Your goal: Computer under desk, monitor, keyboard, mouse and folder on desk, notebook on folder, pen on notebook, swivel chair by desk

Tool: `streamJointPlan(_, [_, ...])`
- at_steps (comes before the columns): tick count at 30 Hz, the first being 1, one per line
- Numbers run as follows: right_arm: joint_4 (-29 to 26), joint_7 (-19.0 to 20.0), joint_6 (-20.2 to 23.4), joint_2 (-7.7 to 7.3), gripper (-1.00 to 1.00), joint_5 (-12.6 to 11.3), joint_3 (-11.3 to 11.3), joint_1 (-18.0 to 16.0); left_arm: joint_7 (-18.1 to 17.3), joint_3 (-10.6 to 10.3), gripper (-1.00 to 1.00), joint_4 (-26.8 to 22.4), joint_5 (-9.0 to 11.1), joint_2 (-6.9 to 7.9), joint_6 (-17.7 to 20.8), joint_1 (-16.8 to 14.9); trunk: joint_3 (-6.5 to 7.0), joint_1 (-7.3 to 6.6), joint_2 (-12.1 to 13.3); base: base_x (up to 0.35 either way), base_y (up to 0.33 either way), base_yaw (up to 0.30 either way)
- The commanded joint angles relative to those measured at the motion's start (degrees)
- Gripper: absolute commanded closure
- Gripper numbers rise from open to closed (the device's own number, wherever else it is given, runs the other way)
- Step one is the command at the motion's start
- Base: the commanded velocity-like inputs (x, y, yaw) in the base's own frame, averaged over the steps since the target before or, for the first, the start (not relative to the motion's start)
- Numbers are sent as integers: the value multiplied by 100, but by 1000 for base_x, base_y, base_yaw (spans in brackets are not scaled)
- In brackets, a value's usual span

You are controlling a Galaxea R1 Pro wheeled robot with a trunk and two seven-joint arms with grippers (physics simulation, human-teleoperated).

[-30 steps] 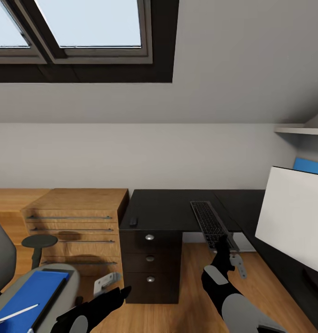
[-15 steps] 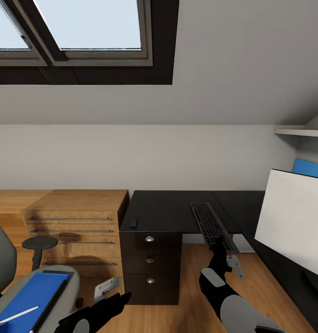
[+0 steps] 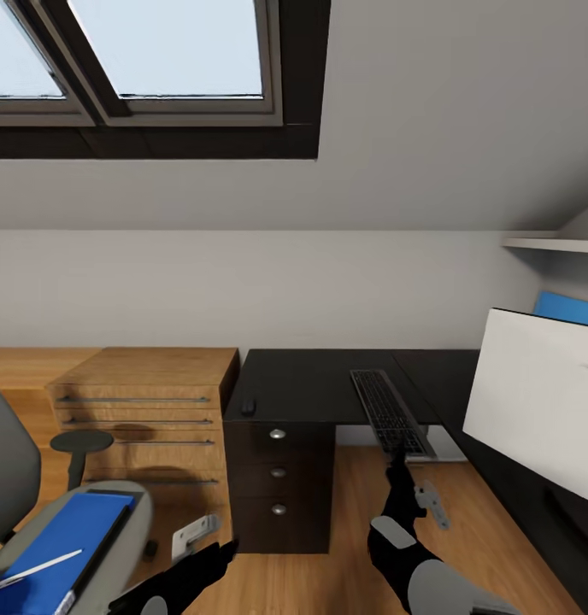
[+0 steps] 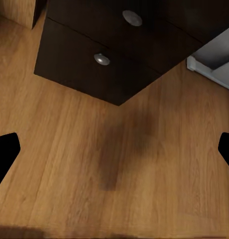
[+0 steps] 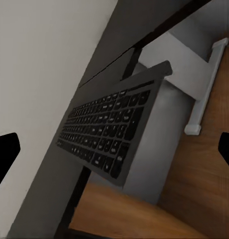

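Cut-off and hidden parts of the bedroom workspace

In the head view the swivel chair runs off the left and lower edges, its base unseen; the folder on its seat is clipped at the bottom, but the pen lying on it is in full view. The monitor is cropped at the right edge, showing only its white back. A small dark object on the table is too small to identify. The left pincer is too small to read.

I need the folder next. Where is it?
In the head view the blue folder lies low on the left, on the swivel chair seat, with a pen on it.
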Motion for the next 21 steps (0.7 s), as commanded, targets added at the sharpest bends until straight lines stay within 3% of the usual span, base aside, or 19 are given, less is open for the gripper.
streamJointPlan(1, [100,71,2,1,-100,-17,-40,-3,57,-6,-100,1,63,0,10,-2,-6,-3,-4,-307,0,0])
streamJointPlan(8, [420,89,36,8,-100,-15,-30,-2,73,-9,-100,110,48,-3,-29,-2,-6,-3,-4,-194,0,0])
streamJointPlan(18, [1032,350,22,7,-100,18,-33,122,78,-11,-100,152,31,-2,-40,-2,-6,-3,-4,-26,0,0])
streamJointPlan(21, [1083,389,37,6,-100,19,-34,235,81,-22,-100,157,33,-6,-41,-2,48,-69,116,-4,0,0])
